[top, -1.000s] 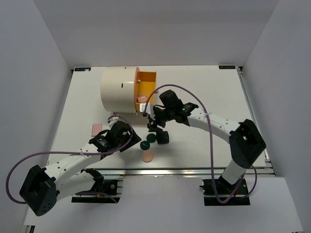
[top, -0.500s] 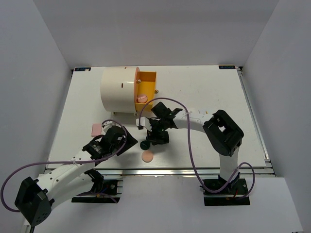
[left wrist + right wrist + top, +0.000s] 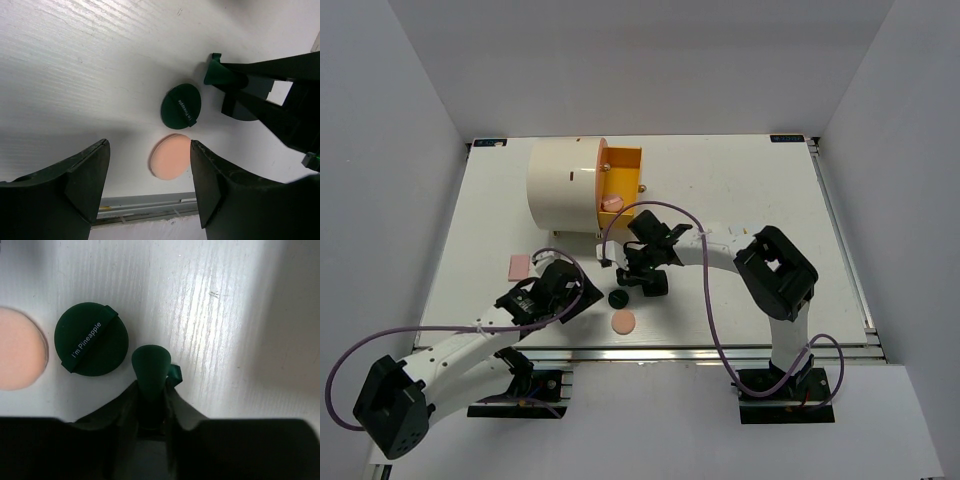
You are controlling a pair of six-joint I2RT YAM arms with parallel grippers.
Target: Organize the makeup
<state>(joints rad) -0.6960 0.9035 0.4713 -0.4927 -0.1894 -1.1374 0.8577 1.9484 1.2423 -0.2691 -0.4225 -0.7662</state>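
The right gripper [image 3: 151, 390] is pinched shut on a dark green disc [image 3: 151, 362]. It holds the disc up on its thin edge, just over the white table [image 3: 750, 180]. Right beside it lies a second green disc [image 3: 91, 346] — this one is flat on the table and has the words "I'm Pineapple" on top. A peach disc [image 3: 17, 349] lies flat very close to that one.

The left gripper [image 3: 148, 143] is wide open and holds nothing. It hangs low over the table near the front edge, and the two flat discs lie just ahead of its fingers.

A dark short cylinder [image 3: 656, 284] sits just by the right gripper, partly hidden by it. A pink pad [image 3: 519, 266] lies alone on the left side of the table. At the back stands a big cream cylinder [image 3: 565, 187] with an orange front [image 3: 623, 165] — a small peach piece [image 3: 612, 203] lies in the orange part.
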